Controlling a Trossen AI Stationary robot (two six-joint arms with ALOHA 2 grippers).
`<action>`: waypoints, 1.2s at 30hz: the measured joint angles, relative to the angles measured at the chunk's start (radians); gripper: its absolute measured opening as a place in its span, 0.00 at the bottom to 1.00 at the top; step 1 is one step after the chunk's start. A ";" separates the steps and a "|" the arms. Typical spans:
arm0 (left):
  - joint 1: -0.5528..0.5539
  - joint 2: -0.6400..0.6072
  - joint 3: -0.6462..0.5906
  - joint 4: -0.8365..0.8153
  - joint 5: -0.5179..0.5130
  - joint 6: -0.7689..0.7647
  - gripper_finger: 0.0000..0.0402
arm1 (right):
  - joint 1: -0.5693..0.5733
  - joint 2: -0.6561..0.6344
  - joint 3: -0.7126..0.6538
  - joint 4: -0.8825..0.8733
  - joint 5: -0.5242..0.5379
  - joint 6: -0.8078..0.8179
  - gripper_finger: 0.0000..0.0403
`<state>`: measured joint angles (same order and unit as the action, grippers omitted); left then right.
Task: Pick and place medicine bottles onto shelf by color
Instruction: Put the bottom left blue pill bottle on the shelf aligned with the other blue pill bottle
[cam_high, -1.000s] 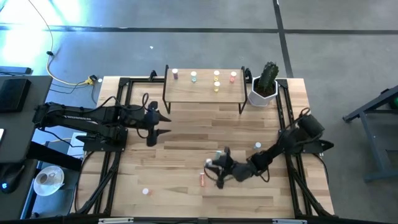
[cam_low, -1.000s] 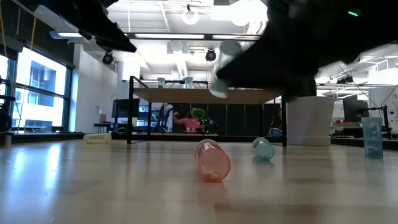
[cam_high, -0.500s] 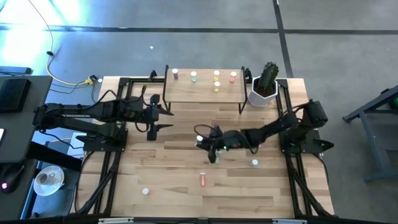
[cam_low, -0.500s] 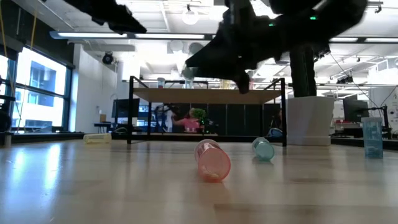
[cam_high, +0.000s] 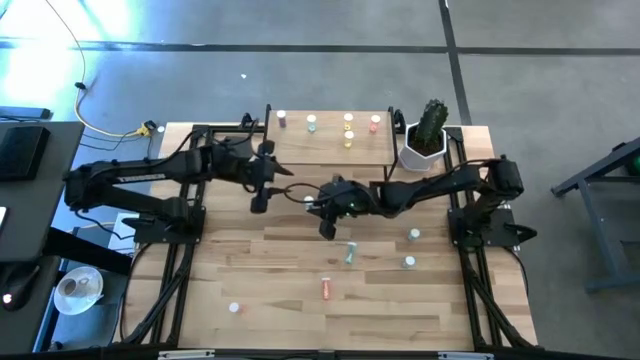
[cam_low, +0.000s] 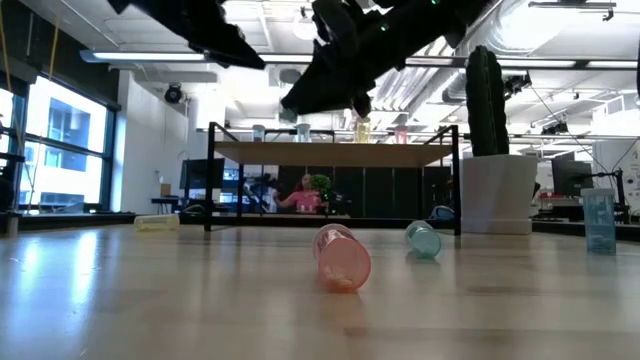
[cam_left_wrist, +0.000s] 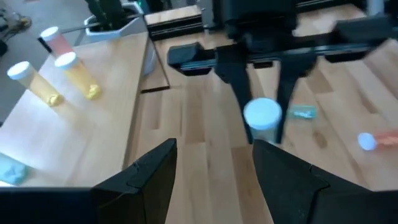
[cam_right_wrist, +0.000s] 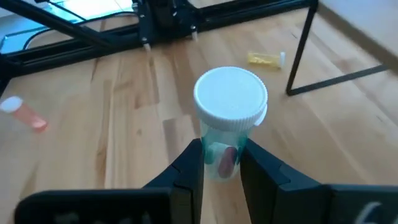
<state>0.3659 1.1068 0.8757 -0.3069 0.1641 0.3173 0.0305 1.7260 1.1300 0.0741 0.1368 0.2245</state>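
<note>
Between the right gripper's (cam_right_wrist: 221, 163) fingers, clamped—a white-capped green bottle (cam_right_wrist: 229, 124), light, rigid, slick; hold mid-body. Left gripper (cam_left_wrist: 214, 165) gapes.

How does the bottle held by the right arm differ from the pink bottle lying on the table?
The held bottle is pale green with a white cap; the pink bottle is pink. The held bottle is off the table, gripped between the jaws of the right gripper, while the pink bottle lies on its side on the table, untouched. The held bottle is near the shelf; the pink one lies far from it. Both are small cylinders.
</note>
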 joint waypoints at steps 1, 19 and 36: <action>0.006 0.019 0.008 -0.001 0.000 -0.003 0.50 | -0.007 0.000 0.005 -0.008 0.000 -0.005 0.17; 0.026 0.236 0.105 0.029 0.095 -0.082 0.50 | -0.077 0.000 0.021 -0.086 -0.002 0.000 0.17; 0.026 0.279 0.105 0.074 0.095 -0.109 0.50 | -0.077 0.000 0.021 -0.054 0.008 0.002 0.17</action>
<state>0.3923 1.3854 0.9806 -0.2333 0.2588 0.2086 -0.0463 1.7260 1.1515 0.0199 0.1444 0.2263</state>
